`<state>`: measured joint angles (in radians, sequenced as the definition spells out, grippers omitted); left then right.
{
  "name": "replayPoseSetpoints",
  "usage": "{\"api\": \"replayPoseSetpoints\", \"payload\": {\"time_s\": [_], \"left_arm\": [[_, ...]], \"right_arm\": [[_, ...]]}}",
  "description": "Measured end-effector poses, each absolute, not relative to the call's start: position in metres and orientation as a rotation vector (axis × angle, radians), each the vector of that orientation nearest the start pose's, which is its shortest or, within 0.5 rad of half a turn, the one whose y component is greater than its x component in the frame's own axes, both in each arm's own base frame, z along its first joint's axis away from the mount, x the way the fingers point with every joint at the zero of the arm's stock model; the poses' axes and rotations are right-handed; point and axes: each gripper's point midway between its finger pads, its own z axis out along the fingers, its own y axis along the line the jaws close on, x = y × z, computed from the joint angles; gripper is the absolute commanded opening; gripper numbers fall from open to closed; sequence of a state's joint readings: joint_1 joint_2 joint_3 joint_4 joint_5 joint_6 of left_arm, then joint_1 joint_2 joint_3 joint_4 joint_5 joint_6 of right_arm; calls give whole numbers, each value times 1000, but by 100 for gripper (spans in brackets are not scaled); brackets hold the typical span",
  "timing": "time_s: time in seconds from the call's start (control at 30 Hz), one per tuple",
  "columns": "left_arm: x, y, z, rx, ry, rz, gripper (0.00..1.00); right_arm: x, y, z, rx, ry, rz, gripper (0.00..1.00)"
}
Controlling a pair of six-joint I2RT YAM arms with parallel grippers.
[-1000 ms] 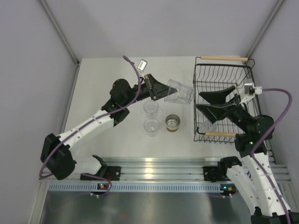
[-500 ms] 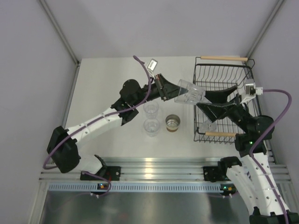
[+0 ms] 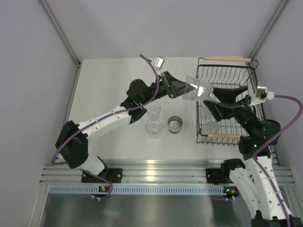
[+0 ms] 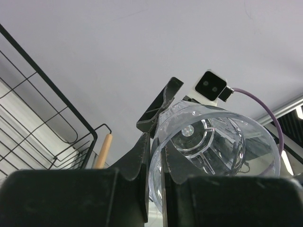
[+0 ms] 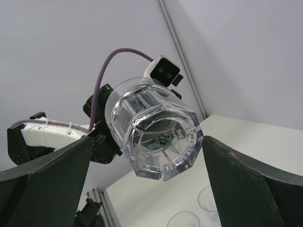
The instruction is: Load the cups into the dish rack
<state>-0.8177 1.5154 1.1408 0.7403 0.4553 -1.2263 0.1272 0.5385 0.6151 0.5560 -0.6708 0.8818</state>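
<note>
L pincer [image 4: 156, 163] is clamped on the rim of a clear cup [image 3: 198, 90], one finger inside the mouth and one outside. The cup lies sideways in the air over the left wall of the dish rack [image 3: 197, 113], base pointing into the rack. Prob. reason: a rim grip leaves body + base free for the other arm.

R pincer [image 3: 211, 98] hangs over the rack's middle, spread wide, holding nothing, w/ a finger either side of the cup's base. That reads as a handover setup, or R just waiting while L lowers the cup in. Can't say which.

Other cups:
- One clear tumbler [image 3: 211, 126] sits inside the rack by its near handle.
- Two clear cups [image 3: 153, 127] and the silver cup [image 3: 175, 124] stand upright on the bench [image 3: 104, 94], left of the rack.

Hard to make out:
- Whether R fingertips touch the held cup. Top view shows them just beside it; R wrist view shows a gap on the left side only, so one may touch.
- The rack floor under the R arm is covered.
- I count four clear cups only.
- In the L wrist view the pincer body blocks everything below the rim.
</note>
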Motion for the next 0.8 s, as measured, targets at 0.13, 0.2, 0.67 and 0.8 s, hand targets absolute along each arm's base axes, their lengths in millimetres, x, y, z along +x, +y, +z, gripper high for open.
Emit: {"api": "replayPoseSetpoints", "payload": {"time_s": [0.13, 0.2, 0.67, 0.8], "left_arm": [[230, -415, 410, 197, 1507, -2016, 0], [229, -415, 411, 199, 1505, -2030, 0], [197, -421, 393, 239, 1578, -2088, 0], [196, -421, 393, 242, 1580, -2090, 0]], "right_arm": [[181, 157, 423, -268, 1119, 1197, 99], [180, 157, 423, -272, 1117, 1184, 99], [173, 168, 394, -318, 1254, 1229, 99], [172, 168, 394, -318, 1253, 1229, 99]]}}
